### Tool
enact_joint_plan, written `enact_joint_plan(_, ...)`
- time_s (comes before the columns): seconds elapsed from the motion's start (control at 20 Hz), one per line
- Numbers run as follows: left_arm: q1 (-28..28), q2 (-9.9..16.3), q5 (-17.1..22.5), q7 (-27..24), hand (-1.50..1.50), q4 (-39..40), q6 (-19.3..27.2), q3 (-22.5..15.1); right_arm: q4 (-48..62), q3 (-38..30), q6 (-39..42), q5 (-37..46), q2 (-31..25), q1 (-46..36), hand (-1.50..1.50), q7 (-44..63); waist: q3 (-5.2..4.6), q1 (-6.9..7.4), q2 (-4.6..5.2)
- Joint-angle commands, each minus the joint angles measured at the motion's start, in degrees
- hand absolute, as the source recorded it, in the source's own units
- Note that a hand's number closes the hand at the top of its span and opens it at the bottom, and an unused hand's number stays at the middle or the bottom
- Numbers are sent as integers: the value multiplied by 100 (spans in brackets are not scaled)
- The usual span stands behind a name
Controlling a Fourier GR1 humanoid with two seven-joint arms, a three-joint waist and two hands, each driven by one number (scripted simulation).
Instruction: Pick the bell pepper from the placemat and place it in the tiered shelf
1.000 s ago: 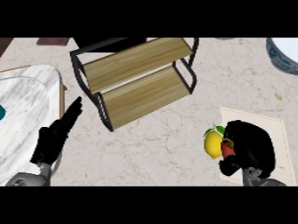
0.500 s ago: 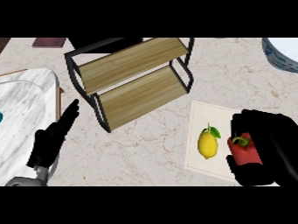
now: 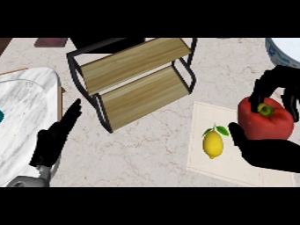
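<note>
Right hand [image 3: 272, 151] curled round bell pepper [image 3: 264, 119], hiding its underside.

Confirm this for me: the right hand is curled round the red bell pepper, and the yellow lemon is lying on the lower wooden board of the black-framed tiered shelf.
Not quite. The right hand is curled round the red bell pepper, but the yellow lemon lies on the pale rectangular placemat, not on the black-framed tiered shelf, whose wooden boards are bare. The head view shows it.

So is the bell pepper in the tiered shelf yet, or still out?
Out. The bell pepper sits in the right robot hand near the placemat; both boards of the tiered shelf are bare.
</note>
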Motion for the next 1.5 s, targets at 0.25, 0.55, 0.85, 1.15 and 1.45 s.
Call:
enact_joint_plan(0.25,-10,-196,-121,251,0,212,5,-81,2447,-350,-585,485,6,-2423,150,181,-54,100,76)
enact_joint_plan(0.55,159,-169,-155,60,0,189,-143,-40,3992,-513,-1356,695,65,-3145,150,-304,-52,107,78)
enact_joint_plan(0.85,-239,-226,-144,332,0,269,-168,69,5759,-411,-2034,913,25,-3698,150,-1316,-52,126,102)
enact_joint_plan(1.15,-13,-195,-202,27,0,400,-259,103,7144,-310,-2394,1004,523,-4217,150,-1554,-56,153,111)
enact_joint_plan(1.45,205,-207,-131,-109,0,293,-399,114,8608,-579,-2505,935,570,-4884,150,-1958,-57,212,123)
